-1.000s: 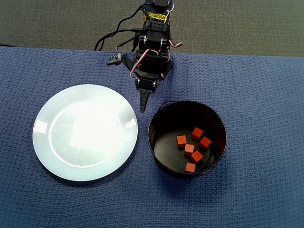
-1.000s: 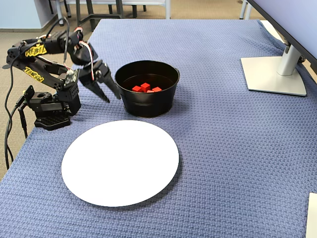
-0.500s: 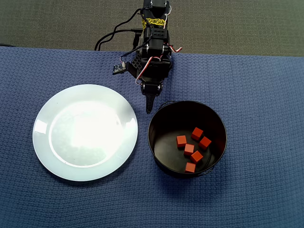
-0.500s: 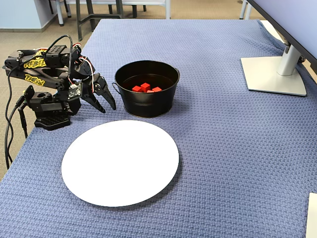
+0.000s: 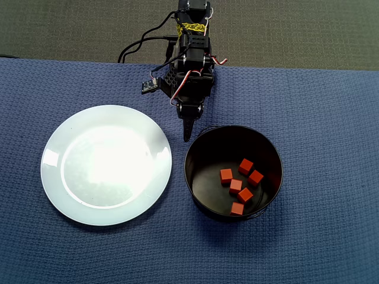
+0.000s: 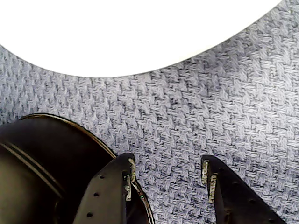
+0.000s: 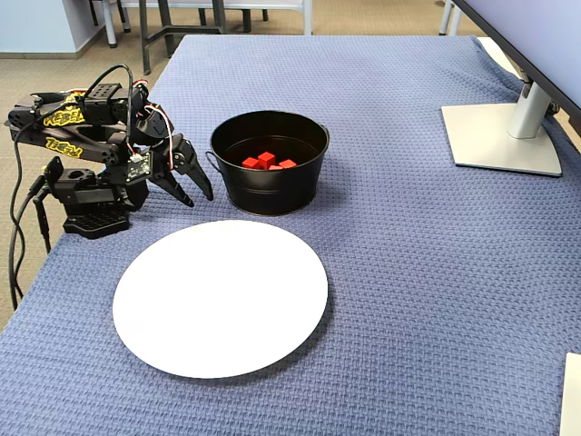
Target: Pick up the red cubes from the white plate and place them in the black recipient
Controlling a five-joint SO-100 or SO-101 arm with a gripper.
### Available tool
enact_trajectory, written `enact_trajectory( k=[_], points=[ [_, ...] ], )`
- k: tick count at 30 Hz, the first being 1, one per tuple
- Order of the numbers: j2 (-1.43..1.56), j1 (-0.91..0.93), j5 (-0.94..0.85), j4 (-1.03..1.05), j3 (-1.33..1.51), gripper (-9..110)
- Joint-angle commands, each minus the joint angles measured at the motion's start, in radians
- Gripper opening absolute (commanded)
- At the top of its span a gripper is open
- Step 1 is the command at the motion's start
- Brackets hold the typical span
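Blue woven cloth covers the table, where the white plate lies bare beside the black recipient. Over the last second the arm has folded back toward its base and swung slightly toward the pot side; since half a second ago it has barely moved. Its end effector hangs empty, jaws parted by a moderate gap, low over the cloth between plate and pot, with 1 finger just beside the pot's rim in the wrist view. From overhead, 6 red cubes rest together on the pot's floor, toward its right side; none remains on the plate. That retreat, taken with the bare plate, suggests the transfer is complete and the arm is settling to rest. Yellow lettering marks the arm's black links in the fixed view, but it is too small to read; no other writing is legible. A monitor stand sits at the table's far right.
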Motion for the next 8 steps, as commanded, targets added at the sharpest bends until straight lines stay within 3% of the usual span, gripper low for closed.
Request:
enact_trajectory(
  k=[1, 8],
  points=[
    [0.008, -0.011, -0.023, -0.012, -0.003, 8],
    [0.011, -0.014, -0.028, -0.011, -0.003, 8]
  ],
)
